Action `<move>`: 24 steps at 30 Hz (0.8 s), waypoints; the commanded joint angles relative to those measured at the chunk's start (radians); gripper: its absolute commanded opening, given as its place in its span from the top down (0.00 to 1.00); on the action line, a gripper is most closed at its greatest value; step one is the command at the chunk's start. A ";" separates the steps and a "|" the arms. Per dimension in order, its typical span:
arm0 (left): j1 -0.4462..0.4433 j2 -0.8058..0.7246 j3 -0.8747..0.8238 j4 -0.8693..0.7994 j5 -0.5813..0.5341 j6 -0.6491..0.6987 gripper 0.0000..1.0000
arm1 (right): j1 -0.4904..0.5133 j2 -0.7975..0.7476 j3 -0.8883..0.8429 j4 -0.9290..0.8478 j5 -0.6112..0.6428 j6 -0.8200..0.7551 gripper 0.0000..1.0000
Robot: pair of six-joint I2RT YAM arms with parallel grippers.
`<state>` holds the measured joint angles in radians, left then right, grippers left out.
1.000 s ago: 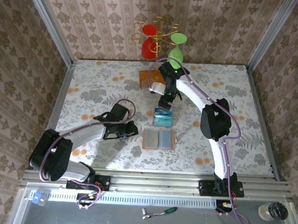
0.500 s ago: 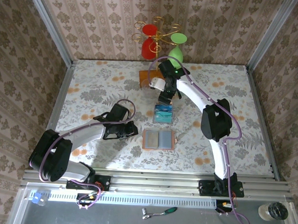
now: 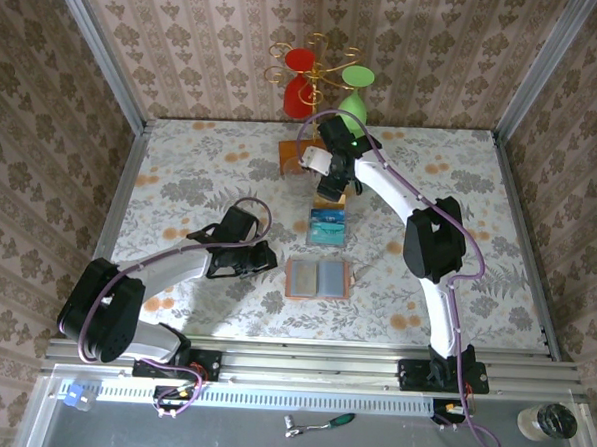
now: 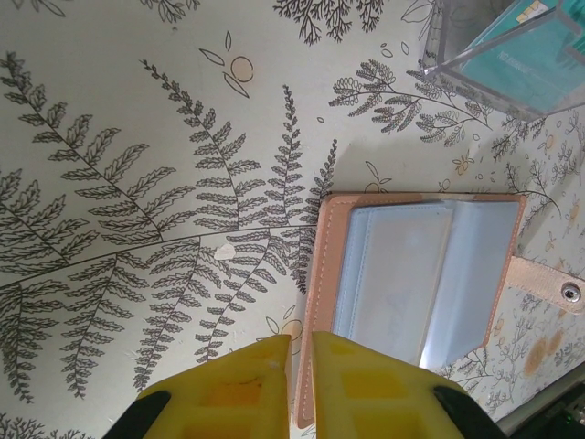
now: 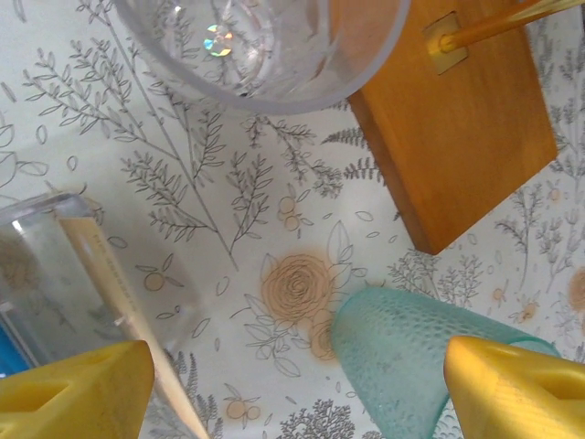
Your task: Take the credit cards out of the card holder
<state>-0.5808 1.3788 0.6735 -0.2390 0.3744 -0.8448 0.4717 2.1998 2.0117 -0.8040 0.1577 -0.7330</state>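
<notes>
Teal credit cards (image 4: 539, 50) in clear box (image 4: 446, 41), lettering seemingly illegible

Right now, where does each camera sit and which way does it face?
Top external: fixed above and behind the arms, looking down on the table; both arms show, left hand by the wallet, right hand just beyond the box.
Left wrist: on the left arm, facing down at the open wallet; the left hand shows shut at the bottom edge.
Right wrist: on the right arm, facing down at the rack base; the right hand shows open, fingers in the bottom corners.
Shared: both wrist views catch the box.
</notes>
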 commanded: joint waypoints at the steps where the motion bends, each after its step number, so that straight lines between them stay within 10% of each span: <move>1: 0.004 -0.020 -0.019 0.001 0.004 -0.019 0.86 | -0.006 -0.023 -0.008 0.032 0.039 -0.003 0.16; 24: 0.004 -0.005 -0.005 0.006 0.014 -0.019 0.86 | -0.019 0.011 -0.048 0.000 -0.036 -0.023 0.15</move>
<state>-0.5808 1.3788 0.6678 -0.2348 0.3748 -0.8528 0.4557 2.2002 1.9739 -0.7670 0.1551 -0.7368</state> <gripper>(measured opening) 0.142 0.852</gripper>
